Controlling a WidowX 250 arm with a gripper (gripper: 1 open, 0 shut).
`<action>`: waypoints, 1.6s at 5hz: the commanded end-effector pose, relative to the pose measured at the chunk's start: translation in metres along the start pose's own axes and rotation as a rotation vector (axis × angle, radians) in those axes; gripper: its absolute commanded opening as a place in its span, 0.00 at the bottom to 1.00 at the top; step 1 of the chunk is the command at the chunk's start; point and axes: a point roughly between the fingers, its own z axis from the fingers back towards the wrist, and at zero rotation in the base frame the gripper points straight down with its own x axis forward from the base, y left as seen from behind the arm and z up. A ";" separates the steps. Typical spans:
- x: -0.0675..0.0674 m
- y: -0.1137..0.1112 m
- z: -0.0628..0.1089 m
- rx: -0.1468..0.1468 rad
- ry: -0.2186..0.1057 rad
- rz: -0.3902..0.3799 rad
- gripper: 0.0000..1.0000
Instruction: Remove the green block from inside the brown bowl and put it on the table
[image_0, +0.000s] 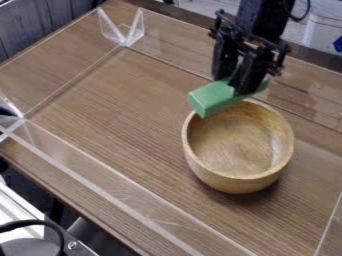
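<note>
Table (94, 110): broad brown wood-grain surface with plank lines; low clear acrylic walls along its edges.
Brown bowl (241, 175): round, light wood, standing right of centre on the table; its hollow is bare.
Gripper (241, 82): black, pointing steeply down above the bowl's far-left rim; fingers clamped on the green block.
Green block (211, 98): bright green bar held in the air, tilted; clear of the bowl, just above its far-left rim; not touching the table.
</note>
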 end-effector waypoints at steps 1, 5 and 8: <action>-0.008 -0.011 0.014 0.027 -0.068 0.012 0.00; -0.021 -0.008 0.014 -0.014 -0.161 -0.006 0.00; -0.037 -0.006 0.015 -0.079 -0.196 0.022 0.00</action>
